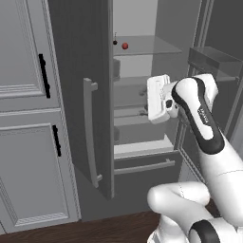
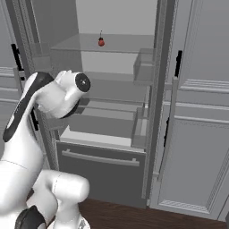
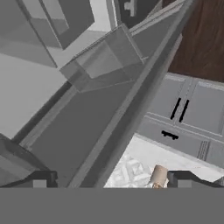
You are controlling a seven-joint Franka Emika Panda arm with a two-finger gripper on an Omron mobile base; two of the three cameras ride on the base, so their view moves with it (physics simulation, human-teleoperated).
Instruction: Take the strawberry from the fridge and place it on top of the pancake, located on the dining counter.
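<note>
The strawberry (image 1: 125,46) (image 2: 101,42), small and bright red, lies on the upper glass shelf of the fridge (image 1: 142,142), whose two doors stand wide open. My gripper (image 1: 144,101) hangs in front of the middle shelves, below and a little right of the fruit and well apart from it. Its fingertips (image 3: 41,179) are spread wide with nothing between them, so it is open (image 3: 113,180). The pancake is out of view. A patch of white marbled counter top (image 3: 131,168) shows low in the hand view.
A small black ball with a thin stem (image 1: 115,42) sits just left of the strawberry. The left door (image 1: 90,95) with its bar handle and the right door's bins (image 1: 213,59) flank the arm. Grey panelled cabinets (image 1: 28,118) stand on both sides.
</note>
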